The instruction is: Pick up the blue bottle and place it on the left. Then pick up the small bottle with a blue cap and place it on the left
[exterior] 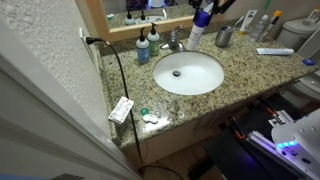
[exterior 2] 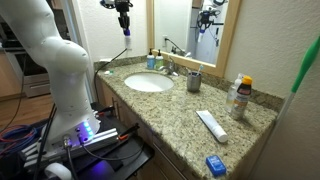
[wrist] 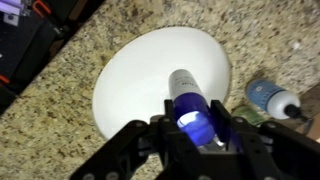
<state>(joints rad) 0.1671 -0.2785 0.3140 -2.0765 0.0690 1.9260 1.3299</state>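
My gripper (wrist: 196,140) is shut on the white bottle (wrist: 190,105) and holds it in the air over the white sink (wrist: 130,80). Both exterior views show the bottle hanging from the gripper (exterior: 203,12) (exterior 2: 124,18), high above the counter near the mirror. The small bottle with a blue body (wrist: 268,97) stands on the granite counter beside the basin, to the right of my fingers. It also shows in both exterior views (exterior: 155,40) (exterior 2: 152,55), next to the green bottle (exterior: 143,50).
The faucet (exterior: 175,42) and a grey cup (exterior 2: 194,82) stand behind the sink. A long white tube (exterior 2: 211,124), a blue packet (exterior 2: 216,164) and two bottles (exterior 2: 240,95) are on the counter's far end. A cable and small packets (exterior: 121,110) lie near the front corner.
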